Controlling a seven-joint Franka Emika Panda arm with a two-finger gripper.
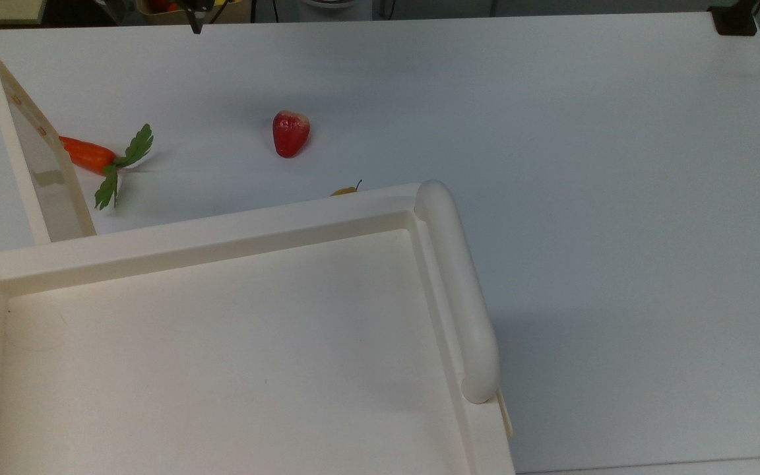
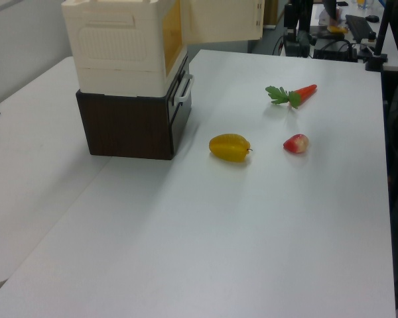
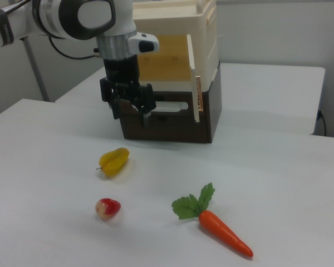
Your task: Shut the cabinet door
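Cream-white plastic takes up the lower left of the top view: the cabinet [image 1: 221,343] with its recessed tray-like top and a thick rounded bar [image 1: 459,297] along the cabinet top's right edge. At the top view's far left the cabinet door [image 1: 33,152] stands swung wide open, edge-on and tilted, its glossy face turned toward a toy carrot [image 1: 90,153] with green leaves lying just beside it on the white table [image 1: 584,165]. Further right in the top view sits a red strawberry [image 1: 289,133], and a sliver of a yellow fruit [image 1: 347,190] peeks out behind the cabinet's rim.

In the right view, going from left to right, the arm reaches down in front of the cabinet's dark brown base [image 3: 172,119]; the gripper [image 3: 131,108] hangs above the table with its fingers spread apart, holding nothing. Beyond it on the right view's right, the door [image 3: 194,78] projects outward, exposing a yellowish interior.

In the left view the cabinet [image 2: 119,46] rests on the brown base at the left, the door [image 2: 222,20] open toward the carrot [image 2: 293,95].
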